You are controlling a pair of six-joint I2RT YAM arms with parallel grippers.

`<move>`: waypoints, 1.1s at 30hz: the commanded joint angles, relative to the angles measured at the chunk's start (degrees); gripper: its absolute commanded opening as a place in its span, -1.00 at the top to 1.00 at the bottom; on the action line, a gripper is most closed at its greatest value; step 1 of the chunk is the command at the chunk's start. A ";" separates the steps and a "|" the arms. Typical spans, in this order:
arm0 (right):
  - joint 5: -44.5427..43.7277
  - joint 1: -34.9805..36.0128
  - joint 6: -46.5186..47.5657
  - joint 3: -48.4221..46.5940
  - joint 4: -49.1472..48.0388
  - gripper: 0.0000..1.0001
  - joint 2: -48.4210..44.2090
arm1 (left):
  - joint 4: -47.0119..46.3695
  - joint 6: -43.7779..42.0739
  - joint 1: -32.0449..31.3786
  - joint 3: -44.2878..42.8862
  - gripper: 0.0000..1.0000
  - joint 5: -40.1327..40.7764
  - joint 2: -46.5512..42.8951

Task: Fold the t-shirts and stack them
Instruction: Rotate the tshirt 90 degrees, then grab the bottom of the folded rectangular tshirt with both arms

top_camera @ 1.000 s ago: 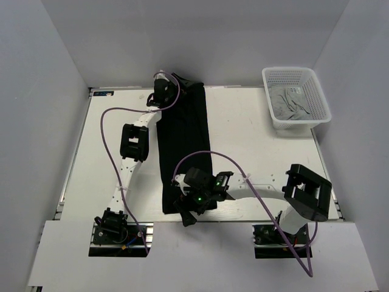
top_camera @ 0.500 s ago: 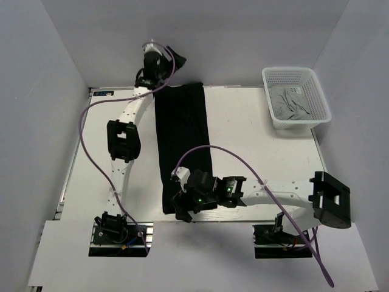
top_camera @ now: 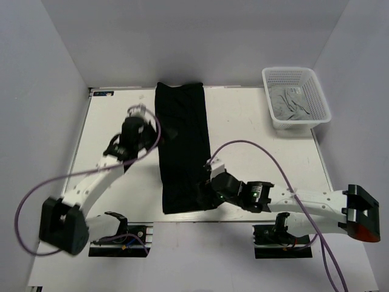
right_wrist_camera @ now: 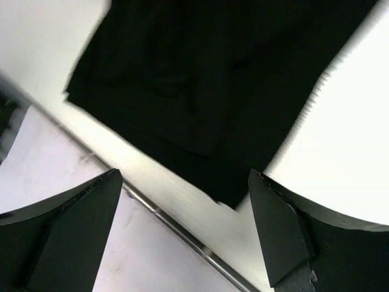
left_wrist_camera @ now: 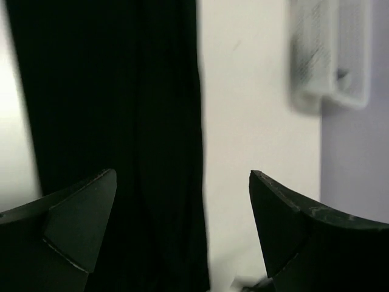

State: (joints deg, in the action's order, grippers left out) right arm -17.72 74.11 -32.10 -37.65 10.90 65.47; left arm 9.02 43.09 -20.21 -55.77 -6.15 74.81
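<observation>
Nearest, the right gripper [right_wrist_camera: 183, 175] gapes empty above the folded black cloth t-shirt's [top_camera: 182, 146] 5 o'clock corner, by the white table's [top_camera: 255, 140] near edge. The left gripper [left_wrist_camera: 182, 173] gapes empty at its 9 o'clock edge. White tabletop flanks the strip. Farthest, at 2 o'clock, a light grey t-shirt [top_camera: 292, 104] fills the white plastic mesh basket [top_camera: 295, 123].

i see a white mesh basket [top_camera: 293, 124] at about 1 o'clock on the white table [top_camera: 255, 140], close to its far right corner. pale grey walls [top_camera: 213, 36] close in three sides. at 6 o'clock a white panel [top_camera: 200, 258] runs along the table's near edge. the left wrist view shows the basket blurred.
</observation>
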 commanded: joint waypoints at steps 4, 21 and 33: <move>-4.19 -2.64 -9.47 6.70 5.99 -0.81 -10.09 | 3.89 5.59 -2.29 21.82 -1.00 -7.36 -20.30; 6.19 -8.45 -14.22 9.78 -0.43 -0.81 0.27 | 29.73 10.52 -8.71 38.55 -1.00 -11.61 -31.39; 19.19 -14.34 -13.96 13.74 -10.19 -0.65 4.05 | 25.26 10.52 -12.83 40.48 -0.22 -9.94 -22.42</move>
State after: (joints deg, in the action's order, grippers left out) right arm -4.91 60.66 -46.04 -25.71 3.11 67.57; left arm 32.73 54.98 -31.92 -17.50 -20.71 50.65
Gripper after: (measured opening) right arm 0.841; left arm 0.636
